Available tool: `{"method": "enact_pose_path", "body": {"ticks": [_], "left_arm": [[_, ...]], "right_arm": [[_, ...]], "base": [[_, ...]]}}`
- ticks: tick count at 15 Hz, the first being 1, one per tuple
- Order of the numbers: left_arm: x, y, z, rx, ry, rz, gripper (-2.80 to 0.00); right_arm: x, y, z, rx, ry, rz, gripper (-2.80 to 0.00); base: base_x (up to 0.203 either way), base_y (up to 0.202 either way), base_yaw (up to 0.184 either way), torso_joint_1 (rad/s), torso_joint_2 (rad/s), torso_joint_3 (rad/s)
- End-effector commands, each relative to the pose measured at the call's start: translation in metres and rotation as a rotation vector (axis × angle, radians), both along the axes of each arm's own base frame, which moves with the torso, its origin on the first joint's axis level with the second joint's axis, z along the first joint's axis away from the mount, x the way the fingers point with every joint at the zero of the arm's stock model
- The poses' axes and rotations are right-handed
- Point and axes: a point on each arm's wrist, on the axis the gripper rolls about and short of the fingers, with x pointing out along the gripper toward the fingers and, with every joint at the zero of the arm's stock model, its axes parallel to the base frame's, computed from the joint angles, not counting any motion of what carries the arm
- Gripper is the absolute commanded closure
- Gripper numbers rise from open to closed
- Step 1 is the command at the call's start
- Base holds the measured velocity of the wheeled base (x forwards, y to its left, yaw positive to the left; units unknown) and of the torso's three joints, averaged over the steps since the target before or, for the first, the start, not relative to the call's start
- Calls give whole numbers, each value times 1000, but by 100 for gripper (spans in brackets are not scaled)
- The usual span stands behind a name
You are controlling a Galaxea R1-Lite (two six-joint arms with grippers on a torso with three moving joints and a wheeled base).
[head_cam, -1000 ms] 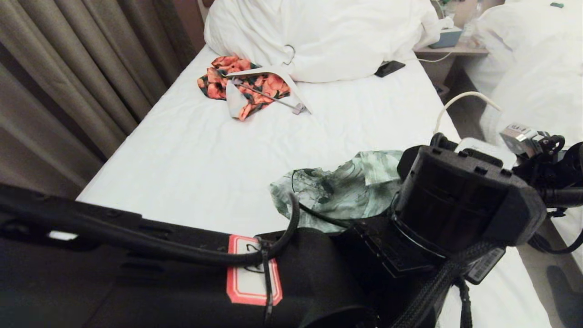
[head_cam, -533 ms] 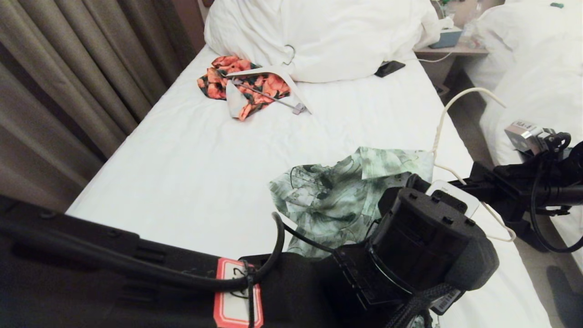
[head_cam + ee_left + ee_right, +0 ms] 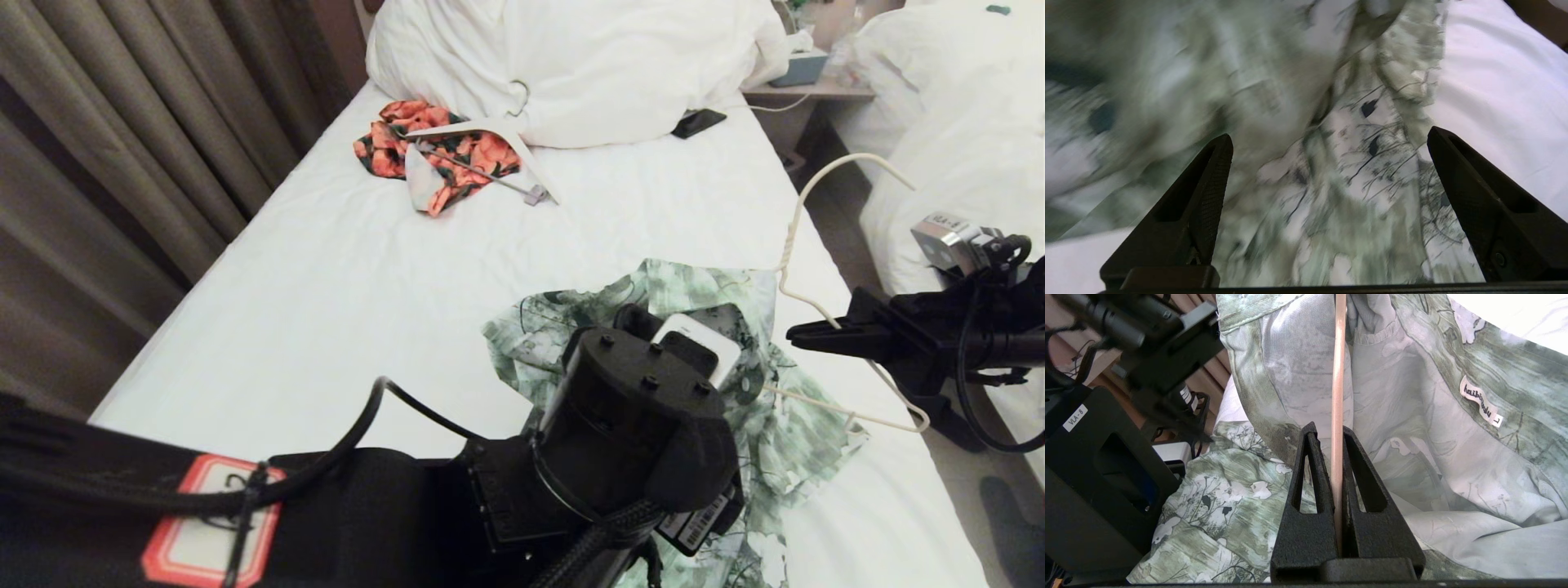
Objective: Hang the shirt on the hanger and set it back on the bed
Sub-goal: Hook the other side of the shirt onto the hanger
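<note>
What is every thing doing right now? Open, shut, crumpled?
shirt: crumpled on the bed.
hanger: lifted, pinched by the right gripper.
right gripper: shut on the hanger.
left gripper: open over the shirt, holding nothing.
orange garment: bunched beside the pillow.

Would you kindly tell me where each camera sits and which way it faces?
Head view: high on the robot, looking down along the bed; both arms show.
Left wrist view: behind the open left gripper, facing the shirt.
Right wrist view: behind the right gripper, clamped on the hanger.
All three share the shirt.
</note>
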Motion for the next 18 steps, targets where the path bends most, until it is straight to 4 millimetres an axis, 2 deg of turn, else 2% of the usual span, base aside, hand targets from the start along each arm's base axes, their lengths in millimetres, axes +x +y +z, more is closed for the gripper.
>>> {"method": "enact_pose_path", "body": {"ticks": [1, 3, 6, 11, 14, 18], "left_arm": [[2, 15, 7, -20, -1, 29, 0], [17, 24, 8, -23, -4, 82, 0], [43, 32, 23, -26, -60, 142, 0], [45, 30, 54, -98, -117, 142, 0], [46, 24, 55, -110, -123, 133, 0], [41, -5, 60, -149, -131, 82, 0]], "right_arm": [[-1, 0, 0, 6, -3, 5, 0], [-1, 0, 0, 6, -3, 4, 0], [-2, 0, -1, 7, 1, 3, 0], [-2, 0, -1, 7, 4, 5, 0], [-2, 0, -2, 7, 7, 5, 0], [-3, 1, -1, 7, 4, 7, 0]], "base": [[0, 0, 0, 0, 0, 0], [0, 0, 0, 0, 0, 0], [0, 0, 0, 0, 0, 0], [0, 0, 0, 0, 0, 0], [0, 0, 0, 0, 0, 0], [0, 0, 0, 0, 0, 0]]}}
